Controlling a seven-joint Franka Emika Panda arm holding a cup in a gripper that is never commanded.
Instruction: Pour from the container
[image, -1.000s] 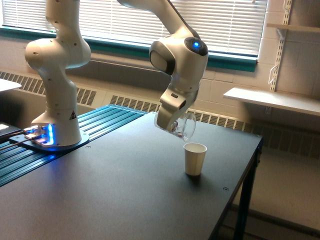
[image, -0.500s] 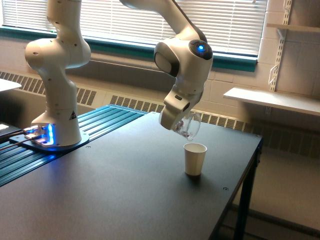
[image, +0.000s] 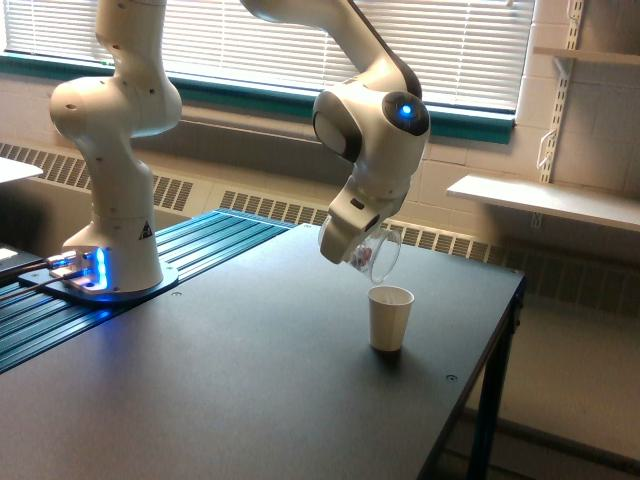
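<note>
The clear plastic container (image: 376, 254) hangs in the air, tipped steeply with its mouth facing down toward the exterior view's right. Small dark reddish and pale pieces show through its wall near the lower side. My gripper (image: 352, 246) is shut on the container; its fingers are mostly hidden behind the white hand. Directly below the container's mouth an off-white paper cup (image: 389, 318) stands upright on the dark table (image: 220, 380), a short gap beneath the rim. No pieces are visible falling between them.
The arm's white base (image: 112, 250) stands on a blue-lit plate at the exterior view's left. The table's edge (image: 470, 400) runs close to the paper cup on the exterior view's right. A wall shelf (image: 545, 200) and window blinds lie behind.
The gripper and container have shifted toward the exterior view's right and slightly up, ending over the paper cup, with the container tipped further. The paper cup has stayed put.
</note>
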